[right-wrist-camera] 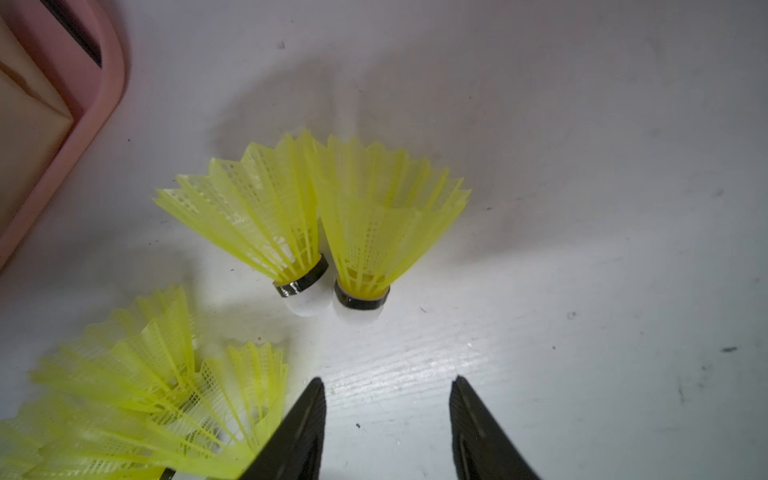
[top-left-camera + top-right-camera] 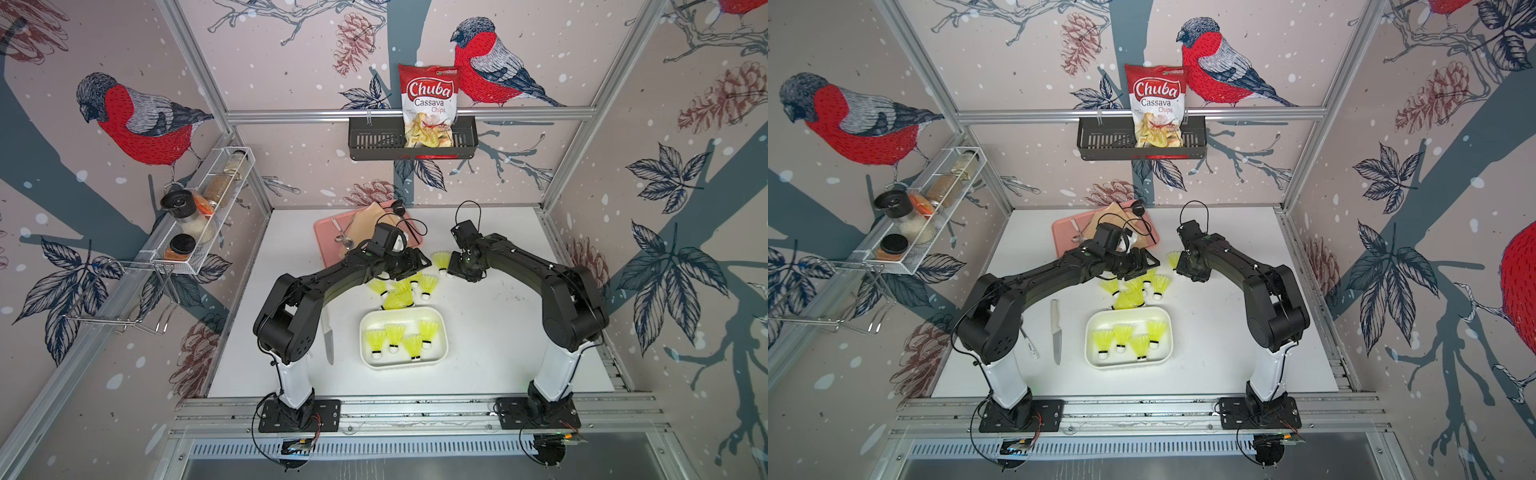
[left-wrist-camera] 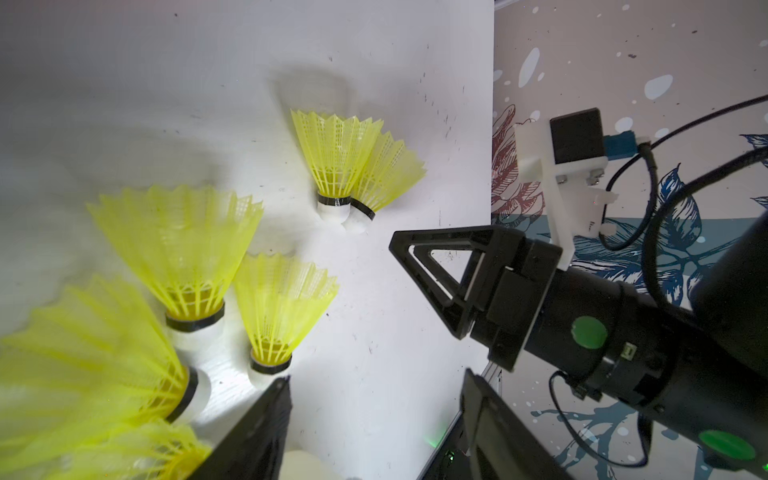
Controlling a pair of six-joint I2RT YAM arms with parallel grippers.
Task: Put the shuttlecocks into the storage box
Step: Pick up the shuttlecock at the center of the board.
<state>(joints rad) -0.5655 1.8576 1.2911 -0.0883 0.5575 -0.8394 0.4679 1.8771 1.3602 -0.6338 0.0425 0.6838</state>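
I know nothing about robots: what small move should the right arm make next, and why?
Probably ease the right pincer forward and close it on one of the pair of shuttlecocks lying side by side just ahead. Its jaws stand open and empty, that pair lies on the table, and the storage box holds only four so far.

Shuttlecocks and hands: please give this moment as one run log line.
box: four shuttlecocks inside | pile: outside box | left hand: open, by pile | right hand: open, empty

Shuttlecocks (image 1: pixel 374 216): perforated translucent plastic skirts (glossy black bands); storage box (image 2: pixel 434 355): smooth white plastic.
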